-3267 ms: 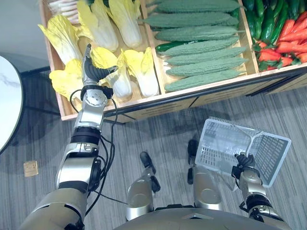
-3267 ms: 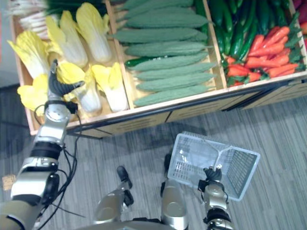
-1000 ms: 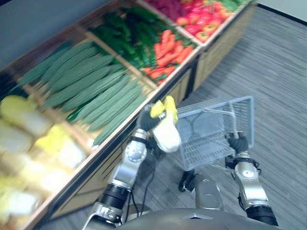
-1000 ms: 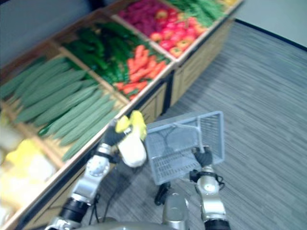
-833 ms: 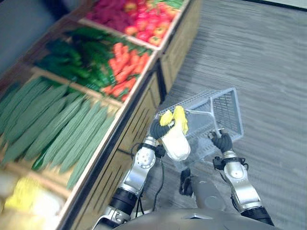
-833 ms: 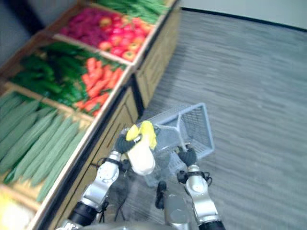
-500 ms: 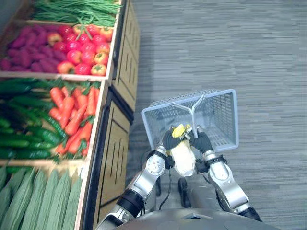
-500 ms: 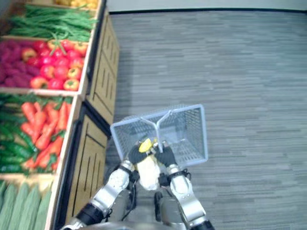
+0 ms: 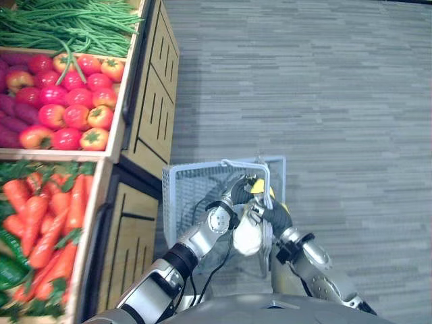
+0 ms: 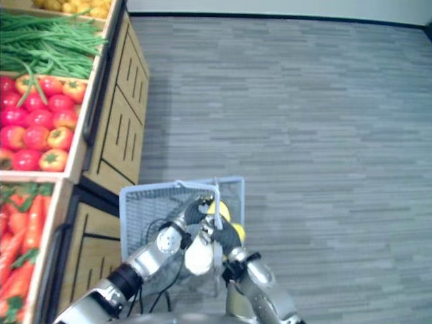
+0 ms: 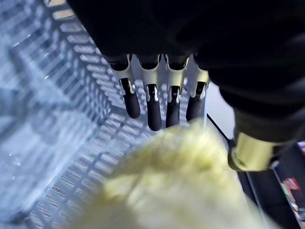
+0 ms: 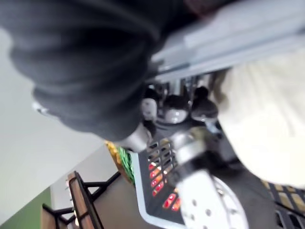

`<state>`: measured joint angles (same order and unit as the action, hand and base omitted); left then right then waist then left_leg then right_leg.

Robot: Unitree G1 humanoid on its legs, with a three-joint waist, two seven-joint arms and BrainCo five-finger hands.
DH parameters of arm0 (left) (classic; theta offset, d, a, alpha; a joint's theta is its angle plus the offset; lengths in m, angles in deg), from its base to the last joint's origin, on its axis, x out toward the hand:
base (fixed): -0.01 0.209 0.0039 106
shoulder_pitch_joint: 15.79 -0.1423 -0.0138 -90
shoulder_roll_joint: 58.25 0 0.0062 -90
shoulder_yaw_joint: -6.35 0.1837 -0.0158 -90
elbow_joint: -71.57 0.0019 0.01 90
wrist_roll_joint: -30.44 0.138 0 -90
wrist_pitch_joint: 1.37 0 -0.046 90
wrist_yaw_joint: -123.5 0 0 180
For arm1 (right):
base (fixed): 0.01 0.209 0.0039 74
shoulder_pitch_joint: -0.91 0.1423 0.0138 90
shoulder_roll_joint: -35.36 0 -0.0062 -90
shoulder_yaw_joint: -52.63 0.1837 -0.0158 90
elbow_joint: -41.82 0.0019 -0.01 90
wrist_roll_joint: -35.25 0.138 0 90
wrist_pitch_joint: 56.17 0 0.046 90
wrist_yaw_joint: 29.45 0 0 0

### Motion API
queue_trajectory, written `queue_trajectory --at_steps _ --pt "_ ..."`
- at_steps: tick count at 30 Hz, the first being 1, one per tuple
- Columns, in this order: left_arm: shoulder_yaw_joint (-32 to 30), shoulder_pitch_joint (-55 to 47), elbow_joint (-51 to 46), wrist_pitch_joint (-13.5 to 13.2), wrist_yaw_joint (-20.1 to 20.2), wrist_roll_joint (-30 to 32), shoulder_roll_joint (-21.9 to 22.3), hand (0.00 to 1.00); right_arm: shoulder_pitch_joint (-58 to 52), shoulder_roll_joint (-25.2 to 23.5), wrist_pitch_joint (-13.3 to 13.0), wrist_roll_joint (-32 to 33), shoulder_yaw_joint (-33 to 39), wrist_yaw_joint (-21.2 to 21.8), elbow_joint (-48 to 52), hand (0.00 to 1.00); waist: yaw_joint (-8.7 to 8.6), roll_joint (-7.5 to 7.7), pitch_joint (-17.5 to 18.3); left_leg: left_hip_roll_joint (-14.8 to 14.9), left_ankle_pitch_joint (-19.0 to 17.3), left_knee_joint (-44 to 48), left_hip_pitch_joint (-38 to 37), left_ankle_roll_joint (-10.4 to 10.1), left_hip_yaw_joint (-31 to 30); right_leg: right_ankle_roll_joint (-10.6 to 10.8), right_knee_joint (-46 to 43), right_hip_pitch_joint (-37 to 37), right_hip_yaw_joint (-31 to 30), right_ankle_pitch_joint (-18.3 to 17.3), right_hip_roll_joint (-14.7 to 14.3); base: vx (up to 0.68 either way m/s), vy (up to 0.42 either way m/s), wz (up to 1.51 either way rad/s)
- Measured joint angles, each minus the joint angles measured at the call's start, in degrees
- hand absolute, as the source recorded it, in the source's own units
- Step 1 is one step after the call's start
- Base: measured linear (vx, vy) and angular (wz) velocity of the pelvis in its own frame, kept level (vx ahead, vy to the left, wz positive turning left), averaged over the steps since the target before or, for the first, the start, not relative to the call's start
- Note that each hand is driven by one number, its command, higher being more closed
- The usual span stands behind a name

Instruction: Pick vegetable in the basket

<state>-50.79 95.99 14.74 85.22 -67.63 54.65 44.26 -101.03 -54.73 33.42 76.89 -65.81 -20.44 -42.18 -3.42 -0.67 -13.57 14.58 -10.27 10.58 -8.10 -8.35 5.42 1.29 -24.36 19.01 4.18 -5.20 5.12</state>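
Observation:
A pale cabbage with a white stem [image 9: 248, 234] and yellow leaves [image 9: 260, 188] hangs over the near side of the grey-blue wire basket [image 9: 173, 183]. My left hand [image 9: 237, 192] reaches in over the basket with its fingers [image 11: 152, 107] curled loosely across the cabbage [image 11: 176, 186]; mesh shows past the fingertips. My right hand [image 9: 276, 217] is shut on the basket handle [image 9: 267, 181] and carries the basket in front of me. In the right wrist view the white cabbage [image 12: 259, 124] lies just past the handle bar [image 12: 238, 43].
A wooden produce stand [image 9: 152, 101] runs along my left, with green beans [image 9: 67, 27], tomatoes [image 9: 67, 101] and carrots [image 9: 40, 216] in its bins. Grey carpet [image 9: 337, 101] stretches ahead and to the right.
The camera has swung away from the cabbage and gourd bins. My left hand has carried the cabbage from the shelf across to the basket, which my right hand has brought closer under it.

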Motion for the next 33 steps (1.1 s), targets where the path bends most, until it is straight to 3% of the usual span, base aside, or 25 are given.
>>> queue_trajectory --at_steps 1,5,6,7,8,9,10,12,13,14,16,18,20,21,22,23,24,26,28,29,31,33 --pt "-1.7 -0.7 -1.7 -0.4 -0.6 0.2 0.2 0.0 0.0 -0.3 -0.1 1.3 1.4 0.3 0.3 1.0 -0.11 -0.29 0.1 1.0 1.0 0.8 0.9 0.0 -1.9 0.0 -0.1 -0.9 2.0 -1.9 -0.1 0.17 -0.244 0.77" --pt "-10.6 -10.4 -15.3 -1.4 -0.7 -0.1 -2.0 0.0 -0.1 -1.5 -0.2 4.2 7.3 -0.1 -3.2 1.0 1.17 -1.45 0.8 3.4 7.0 6.8 7.5 1.2 -4.5 -1.1 7.5 -7.1 9.9 -2.3 -0.2 0.13 -0.217 0.99" --pt "-13.0 -13.2 -18.1 -1.8 -0.7 -0.4 -2.1 0.0 -0.4 -1.5 -0.1 4.3 8.9 -0.5 -4.8 1.0 1.48 -1.98 0.8 4.2 8.3 9.0 9.0 1.2 -3.6 -2.0 9.3 -9.7 12.3 -1.8 -0.2 0.19 -0.14 1.35" --pt "-16.7 -16.6 -21.0 -2.2 -0.7 -0.8 -2.1 0.0 -1.2 -1.5 -0.1 4.2 12.2 -1.4 -7.1 1.0 2.85 -2.56 1.0 5.6 9.6 12.8 10.5 1.7 1.0 -3.2 11.0 -13.8 15.6 -2.3 0.4 0.22 -0.117 1.54" --pt "-19.3 -18.8 -23.2 -2.3 -0.6 -1.1 -1.7 0.0 -1.7 -1.5 -0.1 3.9 15.5 -2.2 -8.2 1.0 4.08 -2.96 1.2 5.9 7.6 15.6 11.9 1.9 6.2 -3.6 12.1 -16.3 18.2 -2.6 1.5 0.21 -0.086 1.23" --pt "-20.0 -19.3 -23.8 -2.3 -0.6 -1.1 -1.7 0.0 -1.8 -1.5 -0.1 3.6 16.3 -2.6 -8.4 1.0 4.3 -3.1 1.4 5.9 6.8 16.0 12.3 1.9 7.4 -3.6 12.5 -16.8 18.8 -2.6 1.8 0.16 0.004 1.06" --pt "-22.3 -21.5 -26.5 -2.4 -0.5 -1.2 -1.1 0.0 -1.7 -2.0 -0.2 1.8 20.4 -3.7 -9.6 1.0 4.48 -3.22 1.5 4.8 3.8 16.8 14.4 2.1 12.6 -3.4 13.6 -18.6 21.8 -2.5 3.1 0.14 0.076 1.23" --pt "-23.3 -24.3 -30.7 -3.0 -0.2 -2.7 -0.4 0.0 -1.5 -2.8 -0.3 -1.3 26.9 -5.8 -12.4 1.0 4.45 -4.47 2.5 2.1 2.9 14.7 17.0 3.3 23.1 -2.2 14.4 -20.5 27.3 -2.4 5.1 0.13 0.143 1.45" --pt "-23.6 -25.8 -33.2 -3.8 -0.1 -3.4 0.2 0.0 -1.5 -2.9 -0.4 -3.5 30.9 -7.1 -15.2 1.0 4.4 -5.26 3.1 1.3 3.6 11.9 16.7 7.5 32.8 -0.6 14.4 -21.9 30.4 -2.8 5.8 0.14 0.206 1.69" --pt "-24.0 -26.4 -35.3 -3.9 0.1 -3.5 0.2 0.0 -1.5 -4.0 -0.4 -5.5 35.2 -8.5 -17.7 1.0 4.3 -5.16 4.1 0.2 2.8 10.0 16.0 9.8 38.5 1.1 14.1 -23.3 34.0 -3.5 7.0 0.19 0.249 1.69" --pt "-26.3 -28.0 -38.8 -4.6 0.3 -5.1 0.0 0.0 -0.8 -5.7 -0.5 -7.3 39.8 -11.1 -20.2 1.0 4.64 -3.69 4.2 -1.8 1.6 8.2 15.4 12.1 40.4 2.4 14.5 -25.4 37.6 -3.5 7.9 0.2 0.205 1.26" --pt "-29.0 -30.1 -40.5 -4.6 0.7 -6.3 -0.1 0.0 -0.1 -7.8 -0.5 -10.0 43.5 -12.6 -21.9 1.0 4.55 -2.29 4.9 -4.8 1.6 5.8 13.9 12.1 37.5 3.1 13.5 -28.1 40.4 -3.2 9.2 0.22 0.125 0.92" --pt "-31.5 -31.9 -42.6 -4.7 0.8 -8.0 -0.1 0.0 0.4 -9.4 -0.4 -14.3 47.4 -14.2 -26.4 1.0 4.71 -1.37 5.7 -7.6 1.6 2.3 10.6 12.1 33.9 4.0 4.0 -29.4 42.5 -2.6 13.3 0.25 0.118 0.99" --pt "-31.9 -31.9 -42.9 -4.8 0.8 -8.1 -0.3 0.0 0.4 -9.8 -0.3 -15.4 48.8 -14.7 -28.3 1.0 4.51 -1.08 5.9 -8.4 1.6 1.0 9.6 12.0 32.0 5.2 -1.8 -29.1 42.4 -1.5 15.4 0.17 0.076 1.02" --pt "-32.2 -31.9 -43.1 -4.8 0.8 -8.1 -0.4 0.0 0.4 -10.2 0.0 -16.1 49.9 -15.1 -29.4 1.0 4.42 -0.79 6.0 -9.1 1.7 0.2 8.9 12.0 30.6 5.0 -6.1 -28.4 41.7 -0.3 17.0 0.19 0.035 1.1" --pt "-32.6 -31.8 -43.2 -4.8 0.7 -8.5 -0.7 0.0 0.4 -10.9 0.1 -17.2 51.7 -16.1 -30.9 1.0 4.1 -0.61 6.3 -9.8 1.9 -1.1 7.9 11.8 27.6 3.5 -15.6 -24.8 37.3 4.8 19.6 0.25 -0.01 1.19" --pt "-33.0 -31.7 -43.2 -4.8 0.2 -8.6 -1.3 0.0 0.7 -11.2 0.1 -18.3 52.9 -16.2 -32.0 1.0 3.57 -0.76 6.3 -9.6 2.1 -2.0 7.4 11.6 24.4 3.6 -23.1 -20.2 30.3 2.2 19.5 0.3 -0.069 1.17" --pt "-33.8 -31.7 -43.1 -4.5 -0.5 -8.3 -2.0 0.0 0.8 -11.4 0.1 -20.7 53.3 -17.1 -32.1 1.0 2.56 -0.74 6.3 -9.2 2.6 -3.4 6.9 11.1 20.7 3.9 -26.1 -15.0 22.2 -4.0 16.2 0.22 -0.103 1.15" --pt "-34.1 -30.3 -42.0 -4.5 -1.8 -6.6 -2.9 0.0 0.5 -11.4 0.0 -22.9 55.7 -19.0 -32.3 1.0 0.93 -0.69 6.2 -9.0 3.1 -3.6 7.0 10.4 13.8 2.8 -19.7 -10.8 14.9 -8.0 11.7 0.19 -0.15 1.59" --pt "-34.0 -29.7 -41.2 -4.5 -2.1 -6.5 -3.2 0.0 0.3 -11.4 0.0 -22.9 56.5 -19.4 -32.3 1.0 0.69 -0.71 6.2 -8.9 3.3 -3.7 7.1 10.0 12.2 2.9 -16.9 -9.9 13.2 -8.7 11.0 0.16 -0.204 1.48" --pt "-34.0 -26.2 -36.8 -4.2 -3.0 -4.3 -4.5 0.0 -0.5 -11.5 -0.3 -24.7 57.5 -20.8 -32.5 1.0 0.33 -0.45 6.1 -8.6 4.1 -5.4 7.3 7.8 6.3 4.2 -2.7 -7.3 3.7 -7.9 8.5 0.15 -0.34 1.42" --pt "-33.9 -24.3 -34.2 -4.0 -3.1 -2.7 -6.8 0.0 -1.4 -12.1 -0.6 -25.1 57.5 -21.0 -33.0 1.0 -0.17 0.95 5.7 -8.7 4.3 -5.8 7.5 5.5 3.2 4.6 7.0 -7.8 -2.0 -4.8 8.2 0.1 -0.349 1.11"
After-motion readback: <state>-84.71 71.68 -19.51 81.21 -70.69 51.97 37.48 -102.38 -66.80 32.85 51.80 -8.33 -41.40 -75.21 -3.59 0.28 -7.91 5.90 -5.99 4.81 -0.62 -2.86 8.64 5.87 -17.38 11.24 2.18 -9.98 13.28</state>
